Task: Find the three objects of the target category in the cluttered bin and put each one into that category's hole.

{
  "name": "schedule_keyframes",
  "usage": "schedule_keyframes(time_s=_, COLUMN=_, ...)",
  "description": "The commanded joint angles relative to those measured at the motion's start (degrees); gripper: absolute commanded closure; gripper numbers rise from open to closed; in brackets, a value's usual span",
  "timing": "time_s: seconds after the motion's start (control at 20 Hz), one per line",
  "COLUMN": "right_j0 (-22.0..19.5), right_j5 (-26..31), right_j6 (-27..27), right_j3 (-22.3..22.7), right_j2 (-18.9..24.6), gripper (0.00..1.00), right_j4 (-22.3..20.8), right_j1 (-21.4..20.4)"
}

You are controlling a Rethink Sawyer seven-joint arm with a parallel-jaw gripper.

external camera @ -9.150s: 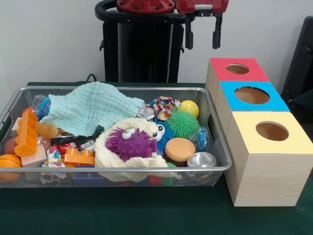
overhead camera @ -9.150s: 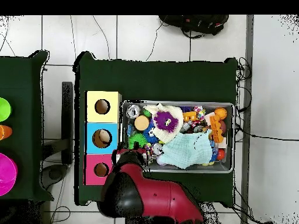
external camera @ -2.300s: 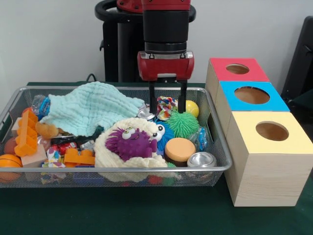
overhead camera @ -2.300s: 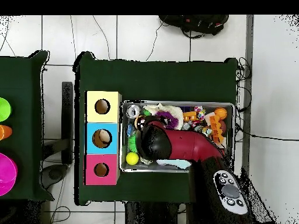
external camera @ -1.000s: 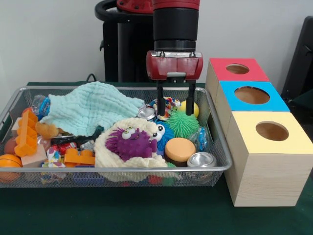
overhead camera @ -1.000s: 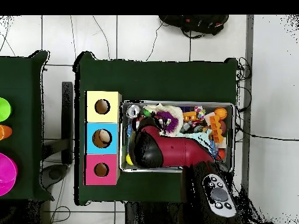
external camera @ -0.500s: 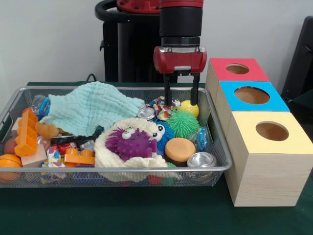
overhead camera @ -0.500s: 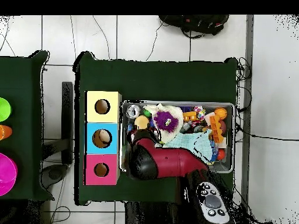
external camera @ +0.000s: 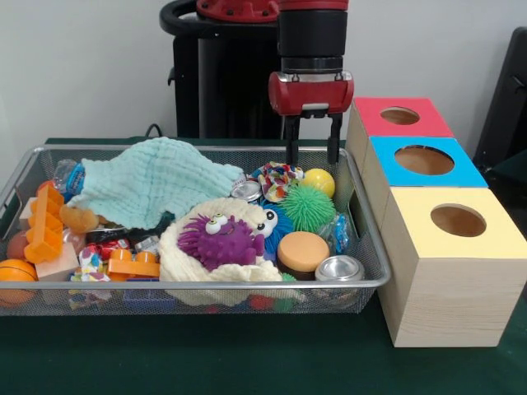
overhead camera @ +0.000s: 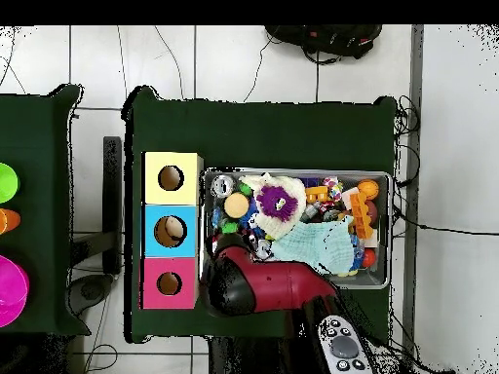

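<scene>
Above the far right corner of the wire bin (external camera: pixel 375 247), the pincer (external camera: pixel 312 156) hangs with its two black fingers apart and nothing between them. Just below it sits the yellow ball (external camera: pixel 320 181) — round, so it has no long axis. Against the ball lie the green spiky ball (external camera: pixel 308 206) and a multicoloured knotted toy (external camera: pixel 278 177). On the green surface (external camera: pixel 247 354) beside the bin stand three wooden boxes — red-topped box (external camera: pixel 398 115), blue-topped box (external camera: pixel 424 160), yellow-topped box (external camera: pixel 455 220) — each with a round hole.
</scene>
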Motion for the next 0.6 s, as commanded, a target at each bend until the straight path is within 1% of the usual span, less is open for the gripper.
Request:
schedule_keyframes(time_s=0.05, right_j0=0.70, right_j5=-2.37, right_j6=9.70, right_j3=4.27, right_j2=-0.37, gripper=0.00, right_j4=-1.28, right_j1=0.66)
schedule_keyframes(time_s=0.2, right_j0=1.04, right_j5=-3.68, right_j6=9.73, right_j3=3.12, right_j2=-0.76, gripper=0.00, right_j4=-1.22, right_j1=2.64)
schedule_keyframes(time_s=0.4, right_j0=1.60, right_j5=-4.86, right_j6=9.96, right_j3=2.12, right_j2=-1.57, gripper=0.00, right_j4=-1.05, right_j1=4.19)
schedule_keyframes(time_s=0.5, right_j0=2.18, right_j5=-4.84, right_j6=10.06, right_j3=1.56, right_j2=-1.99, gripper=0.00, right_j4=-0.71, right_j1=4.40)
schedule_keyframes(time_s=0.6, right_j0=2.87, right_j5=-2.53, right_j6=10.00, right_j3=0.79, right_j2=-1.83, gripper=0.00, right_j4=0.47, right_j1=3.18)
